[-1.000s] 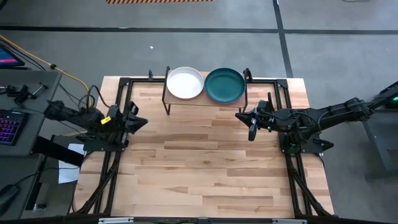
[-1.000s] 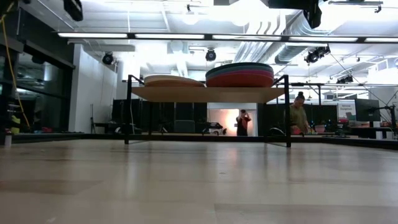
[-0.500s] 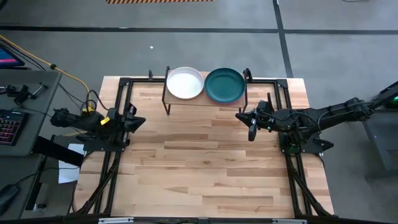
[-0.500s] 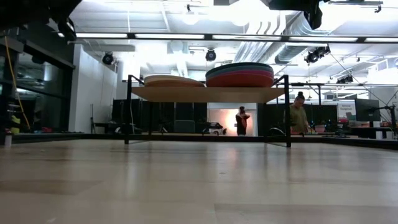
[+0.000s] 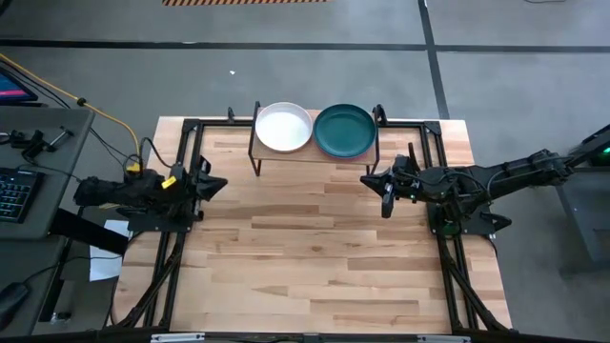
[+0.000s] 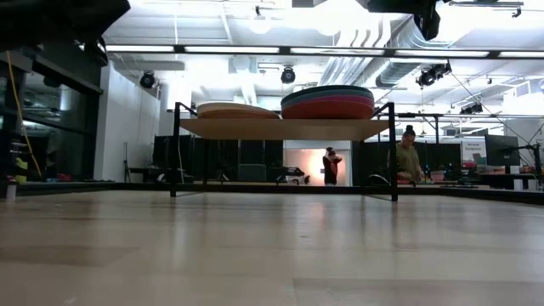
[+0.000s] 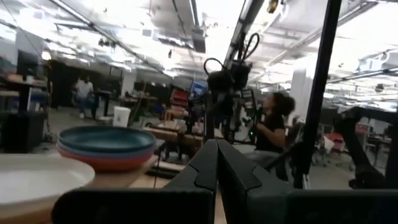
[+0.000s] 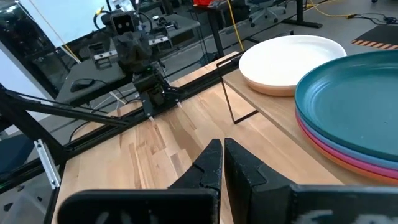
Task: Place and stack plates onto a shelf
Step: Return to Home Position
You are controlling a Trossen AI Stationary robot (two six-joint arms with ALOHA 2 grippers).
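Wooden table (image 5: 315,248) carries the whole setup, with black frame rails along its left and right edges. The shelf (image 5: 315,158) sits at the far edge, centred, and both plate stacks are on it side by side. Left stack: white plate (image 5: 284,127) on top, with a salmon plate (image 8: 270,88) rim showing under it in the right wrist view. Right stack is taller: dark green plate (image 5: 344,130) on top, and the low view shows coloured rims beneath it down to a red plate (image 6: 327,110) on the board. The two stacks sit close together; I can't tell whether they touch. Left arm is folded over the table's left edge, and the left gripper (image 5: 217,184) points right, well apart from the shelf. Its fingers (image 7: 205,165) are pressed together with nothing in them. Right arm reaches in from the right, and the right gripper (image 5: 370,178) hangs just near of the shelf's right end, close to the green stack but not touching it. Its fingers (image 8: 208,163) are closed against each other and also empty. In the room behind, the low view shows one person (image 6: 331,167) in a lit doorway under the shelf and another person (image 6: 409,156) to the right of the shelf leg.
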